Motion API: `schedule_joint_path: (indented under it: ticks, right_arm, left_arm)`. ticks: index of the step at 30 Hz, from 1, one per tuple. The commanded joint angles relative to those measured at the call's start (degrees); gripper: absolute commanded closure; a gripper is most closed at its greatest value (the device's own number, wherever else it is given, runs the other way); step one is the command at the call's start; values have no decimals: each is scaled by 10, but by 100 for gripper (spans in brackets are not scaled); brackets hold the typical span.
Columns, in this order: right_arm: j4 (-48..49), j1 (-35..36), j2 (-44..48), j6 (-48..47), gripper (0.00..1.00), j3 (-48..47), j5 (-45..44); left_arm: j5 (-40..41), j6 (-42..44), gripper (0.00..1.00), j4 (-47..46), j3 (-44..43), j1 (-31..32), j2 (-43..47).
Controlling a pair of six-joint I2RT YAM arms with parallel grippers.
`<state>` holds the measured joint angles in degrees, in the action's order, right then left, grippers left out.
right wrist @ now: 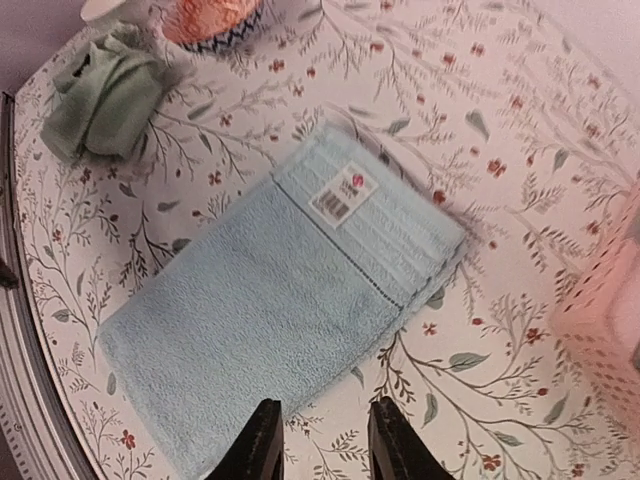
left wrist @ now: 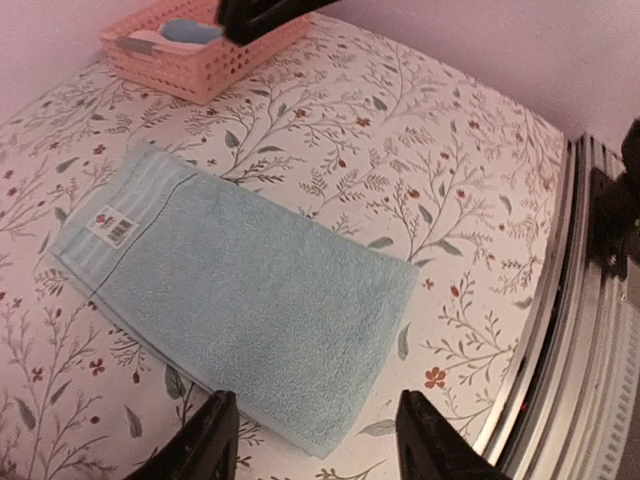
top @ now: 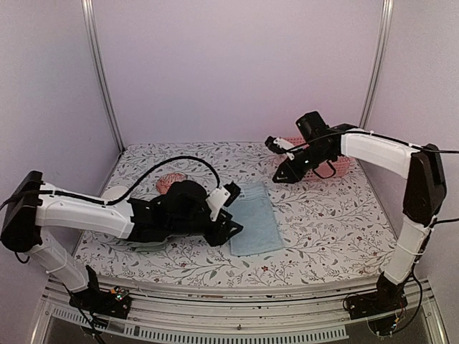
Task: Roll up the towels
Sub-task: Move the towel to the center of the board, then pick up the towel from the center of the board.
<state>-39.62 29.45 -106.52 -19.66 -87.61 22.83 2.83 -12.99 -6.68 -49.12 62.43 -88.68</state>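
A light blue towel (top: 254, 218) lies folded flat in the middle of the table, its label end toward the back. It fills the left wrist view (left wrist: 240, 290) and the right wrist view (right wrist: 280, 300). My left gripper (left wrist: 315, 445) is open and holds nothing, hovering well above the towel's left edge. My right gripper (right wrist: 325, 445) is held high near the pink basket at the back right (top: 282, 170), jaws apart with nothing between them. A pale green towel (right wrist: 100, 100) sits bunched near the table's left side, mostly hidden under my left arm in the top view.
A pink plastic basket (top: 326, 163) holding a few items stands at the back right (left wrist: 200, 55). A patterned bowl with something orange in it (right wrist: 215, 20) sits near the green towel, and a white bowl (top: 115, 193) is at the left. The table's metal front edge (left wrist: 560, 330) is close by.
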Motion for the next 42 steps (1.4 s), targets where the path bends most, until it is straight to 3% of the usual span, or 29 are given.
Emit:
schedule_joint_path:
  ticks: [1, 2, 3, 4, 5, 6, 9, 11, 14, 18, 23, 26, 29, 32, 35, 42]
  right_arm:
    - [46, -9, 141, -49, 62, 31, -14]
    - [75, -14, 170, -52, 46, 54, -15]
    - [116, -18, 195, -33, 12, 83, -38]
    - [174, -23, 218, 1, 1, 124, -68]
    - [218, -33, 237, 51, 1, 159, -51]
    - [236, -39, 243, 57, 2, 184, 24]
    - [196, -32, 233, -50, 18, 211, 127]
    - [138, -23, 220, -127, 26, 212, 166]
    - [119, 4, 215, -200, 32, 251, 129]
    - [162, 41, 229, -244, 40, 334, 66]
    - [219, 108, 223, -271, 44, 401, -23]
    - [236, 139, 204, -274, 46, 413, -62]
    - [253, 155, 188, -271, 47, 419, -83]
    - [263, 163, 175, -268, 48, 418, -93]
    - [271, 172, 166, -273, 50, 422, -101]
    - [280, 200, 142, -278, 53, 426, -106]
  left_arm:
    - [137, 62, 32, 41, -5, 11, 69]
    - [167, 65, 23, 43, -6, 11, 74]
    - [197, 69, 21, 37, -6, 11, 73]
    - [231, 70, 22, 36, -8, 11, 66]
    - [252, 69, 26, 52, -17, 10, 54]
    - [261, 78, 28, 71, -33, 11, 38]
    - [231, 123, 39, 113, -56, 11, 0]
    - [241, 114, 38, 100, -42, 10, -14]
    - [207, 103, 37, 78, -24, 10, -30]
    - [119, 85, 39, 31, 11, 10, -17]
    - [-74, 47, 29, -230, 168, -14, 105]
    - [-108, 34, 20, -334, 244, -23, 152]
    - [-133, 22, 21, -277, 219, -37, 153]
    - [-150, 22, 28, -217, 178, -41, 114]
    - [-160, 5, 32, -225, 168, -41, 82]
    - [-128, 34, 32, -267, 192, -36, 66]
